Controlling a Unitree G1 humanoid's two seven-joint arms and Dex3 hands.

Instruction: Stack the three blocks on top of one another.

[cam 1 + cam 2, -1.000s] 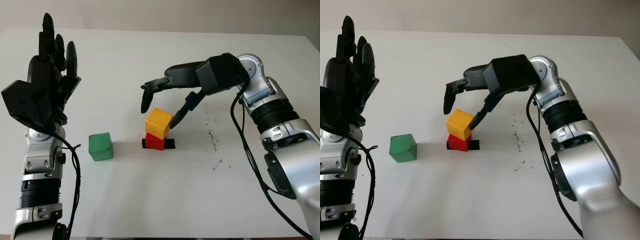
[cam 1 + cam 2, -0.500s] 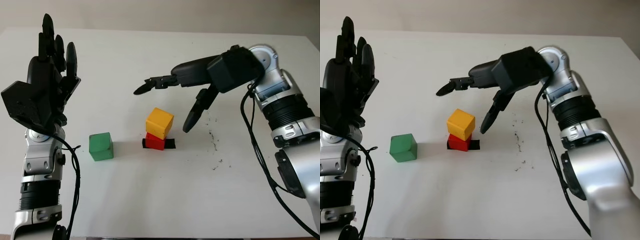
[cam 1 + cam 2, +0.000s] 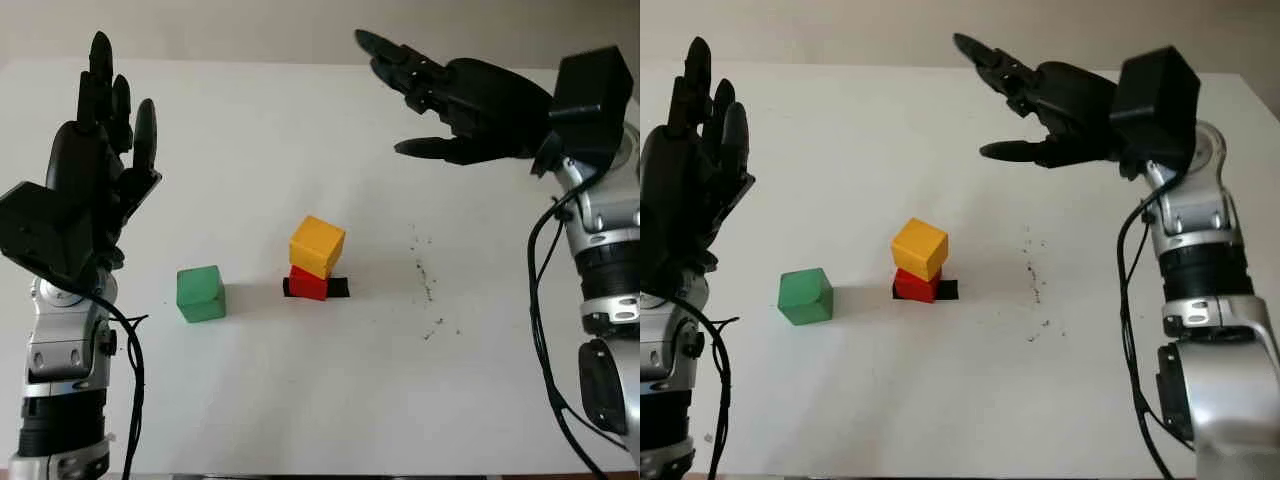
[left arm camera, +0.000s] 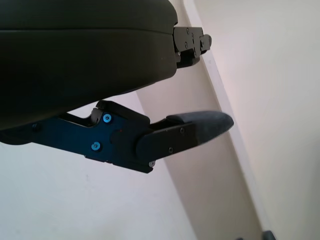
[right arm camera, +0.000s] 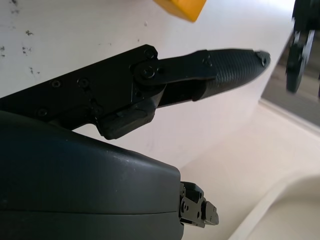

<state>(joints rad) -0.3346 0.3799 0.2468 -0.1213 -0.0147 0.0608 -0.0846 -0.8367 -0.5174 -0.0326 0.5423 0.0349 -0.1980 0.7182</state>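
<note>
1. My right hand (image 3: 470, 95) is raised in the upper right of the head view, above the table's far part, open and holding nothing, well apart from the blocks.
2. In my right wrist view one of its fingers (image 5: 220, 75) reaches across the picture, and a corner of the yellow block (image 5: 181, 7) shows at the edge beyond it.
3. My left hand (image 3: 85, 190) is up at the left side of the head view, palm upright with fingertips toward the top, open and holding nothing.
4. The yellow block (image 3: 317, 245) sits on top of the red block (image 3: 309, 283) near the middle of the frame; it is turned a little relative to the red one and overhangs it slightly.
5. The red block rests on a strip of black tape (image 3: 338, 288) stuck to the table.
6. The green block (image 3: 201, 293) stands alone on the white table (image 3: 300, 400), left of the two-block stack and apart from it, below and to the right of my left hand.
7. A scatter of small dark specks (image 3: 430, 290) marks the table right of the stack.
</note>
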